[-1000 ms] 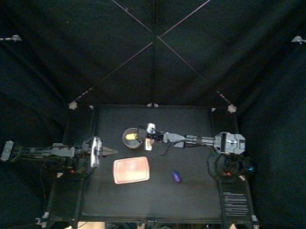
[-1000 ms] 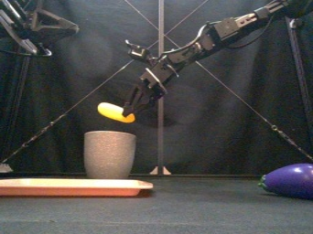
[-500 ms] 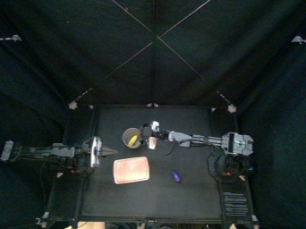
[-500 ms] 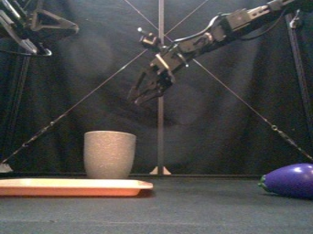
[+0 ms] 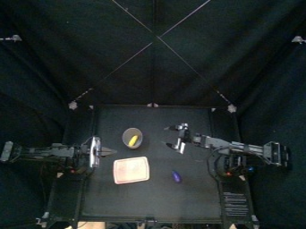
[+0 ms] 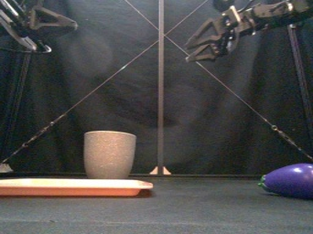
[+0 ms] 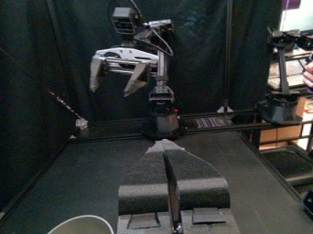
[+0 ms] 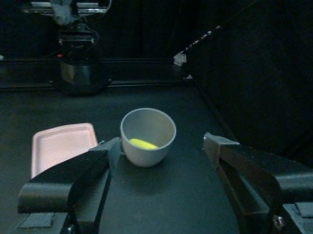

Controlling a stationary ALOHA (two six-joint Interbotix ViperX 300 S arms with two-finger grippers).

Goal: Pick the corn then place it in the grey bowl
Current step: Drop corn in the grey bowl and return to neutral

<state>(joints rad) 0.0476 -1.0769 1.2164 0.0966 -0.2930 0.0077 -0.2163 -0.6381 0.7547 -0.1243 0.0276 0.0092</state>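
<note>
The yellow corn [image 5: 131,138] lies inside the tall grey speckled cup [image 5: 131,136], which stands upright at the table's back left. In the right wrist view the corn [image 8: 145,143] shows at the bottom of the cup [image 8: 149,137]. My right gripper [image 5: 182,134] is open and holds nothing. It hangs high and to the right of the cup [image 6: 109,154], and in the front view the right gripper [image 6: 208,41] is well above the rim. My left gripper [image 7: 171,174] is shut and rests at the left [image 5: 93,152].
A flat pink tray [image 5: 131,170] lies in front of the cup, low at the left in the front view [image 6: 73,186]. A purple toy eggplant [image 5: 176,177] lies right of the tray, a little in front of the table's middle.
The corn left the right gripper and now lies in the grey cup. The right gripper opened, rose, and drew back to the right. The left arm has not moved.
</note>
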